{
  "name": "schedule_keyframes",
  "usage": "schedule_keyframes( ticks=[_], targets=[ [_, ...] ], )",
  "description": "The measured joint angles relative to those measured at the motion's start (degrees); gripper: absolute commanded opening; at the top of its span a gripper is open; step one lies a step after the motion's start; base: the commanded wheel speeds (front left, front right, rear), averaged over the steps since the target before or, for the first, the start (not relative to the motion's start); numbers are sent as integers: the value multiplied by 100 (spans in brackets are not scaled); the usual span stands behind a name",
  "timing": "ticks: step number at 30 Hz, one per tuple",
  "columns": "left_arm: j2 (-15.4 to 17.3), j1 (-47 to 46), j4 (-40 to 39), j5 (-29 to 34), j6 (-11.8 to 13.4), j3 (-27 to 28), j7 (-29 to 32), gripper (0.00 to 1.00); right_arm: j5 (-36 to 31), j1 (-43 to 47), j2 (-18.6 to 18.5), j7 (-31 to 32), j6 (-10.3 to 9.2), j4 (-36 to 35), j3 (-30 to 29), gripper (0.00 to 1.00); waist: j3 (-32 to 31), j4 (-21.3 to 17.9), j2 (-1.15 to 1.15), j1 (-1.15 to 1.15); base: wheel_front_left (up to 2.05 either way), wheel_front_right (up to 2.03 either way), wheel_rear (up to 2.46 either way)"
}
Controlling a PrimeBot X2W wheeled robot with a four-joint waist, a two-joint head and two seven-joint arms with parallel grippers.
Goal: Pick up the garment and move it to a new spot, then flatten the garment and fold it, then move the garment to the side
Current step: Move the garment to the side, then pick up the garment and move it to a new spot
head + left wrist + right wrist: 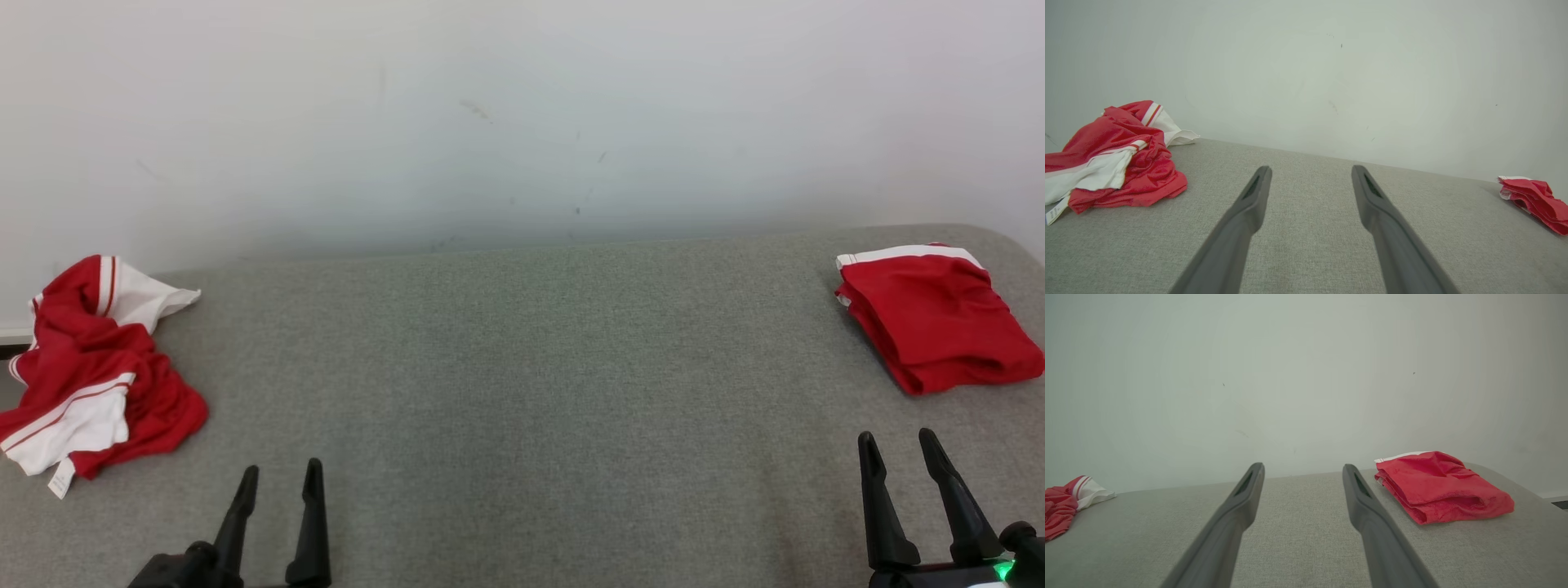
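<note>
Grey cloth surface (522,367) holds crumpled garment (90,367) left, folded garment (935,322) right

Crumpled garment (90,359) is red with red-striped white panels; folded garment (939,327) red, white-edged.

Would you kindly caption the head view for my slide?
Crumpled red-and-white garment left, folded red garment right; left end effector and right end effector open over grey surface.
</note>
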Motion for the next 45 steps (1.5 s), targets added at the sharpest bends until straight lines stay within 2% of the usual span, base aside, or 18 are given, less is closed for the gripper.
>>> schedule_keyframes(
  ticks=[27, 35, 45],
  targets=[
    [-12, -114, 38, -46, 33, -159, 0, 100, -57, 36, 156, 0, 0, -25, -10, 100, -27, 118, 0, 0, 0, 0, 0],
    [-13, -163, 63, -10, 34, -35, 0, 100, -41, 32, 250, -1, 0, 56, 151, 100, -31, 568, 0, 0, 0, 0, 0],
    [-13, -194, 118, 40, 16, 60, 0, 100, -21, -88, 318, -1, 0, 192, 432, 100, -2, 1468, 0, 1, 0, 0, 0]
  ],
)
